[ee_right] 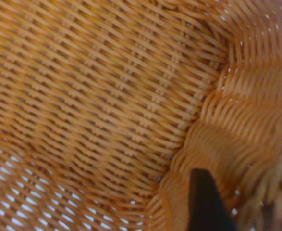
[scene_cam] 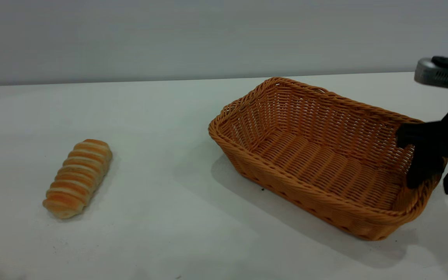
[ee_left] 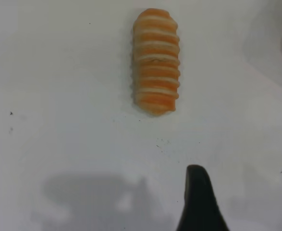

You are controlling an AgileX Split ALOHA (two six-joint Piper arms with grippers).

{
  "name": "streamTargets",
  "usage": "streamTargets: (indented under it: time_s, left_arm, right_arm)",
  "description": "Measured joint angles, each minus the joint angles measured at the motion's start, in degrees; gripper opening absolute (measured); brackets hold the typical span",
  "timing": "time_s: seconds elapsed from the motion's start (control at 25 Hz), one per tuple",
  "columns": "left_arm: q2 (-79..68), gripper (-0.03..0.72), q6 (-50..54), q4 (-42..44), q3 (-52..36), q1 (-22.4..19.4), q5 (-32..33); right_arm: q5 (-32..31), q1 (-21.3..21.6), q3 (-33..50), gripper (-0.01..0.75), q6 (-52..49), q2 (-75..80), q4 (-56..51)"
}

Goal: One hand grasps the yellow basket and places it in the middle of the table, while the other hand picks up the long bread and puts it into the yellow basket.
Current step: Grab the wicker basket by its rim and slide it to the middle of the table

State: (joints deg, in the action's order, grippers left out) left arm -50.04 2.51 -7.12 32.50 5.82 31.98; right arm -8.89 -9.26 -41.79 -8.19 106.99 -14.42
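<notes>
Yellow basket [scene_cam: 317, 155] rim in right gripper [scene_cam: 436, 171], long bread [scene_cam: 78, 177] apart

The white table [scene_cam: 161, 241] carries the long bread [scene_cam: 78, 178] and, well apart, the yellow basket [scene_cam: 286, 186].

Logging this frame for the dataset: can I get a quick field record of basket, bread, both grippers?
basket: empty, right half of table
bread: lying on table, left side, apart from basket
right gripper: straddling basket's right end wall, one finger inside, one outside
left gripper: above bare table near bread, holding nothing
bread in basket: not yet
</notes>
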Motion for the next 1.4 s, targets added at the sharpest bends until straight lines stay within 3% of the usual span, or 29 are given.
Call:
streamTargets:
  time_s: [0.16,0.4,0.64,0.8,1.04,1.28,1.4]
  left_arm:
    - [0.0,0.54,-0.02,0.0,0.0,0.0,0.0]
    - [0.0,0.54,-0.2,0.0,0.0,0.0,0.0]
    - [0.0,0.54,-0.2,0.0,0.0,0.0,0.0]
    - [0.0,0.54,-0.2,0.0,0.0,0.0,0.0]
    - [0.0,0.54,-0.2,-0.08,0.0,0.0,0.0]
    - [0.0,0.54,-0.1,-0.56,0.0,0.0,0.0]
    - [-0.04,0.54,-0.1,-2.25,0.0,0.0,0.0]
  right_arm:
    - [1.72,0.0,-0.31,0.227,-0.11,2.51,-0.69]
    - [2.32,0.06,-2.32,0.063,3.23,3.9,-1.44]
    - [-8.28,-0.79,-9.88,0.053,7.33,4.79,-1.76]
    - [-12.42,-4.53,-15.27,0.05,12.48,4.91,-6.51]
    - [-12.67,-8.73,-20.62,0.05,17.74,7.94,-14.26]
    - [-9.46,-9.33,-22.34,0.053,18.48,12.67,-17.12]
    - [-6.98,-9.62,-22.34,0.091,18.55,13.21,-19.2]
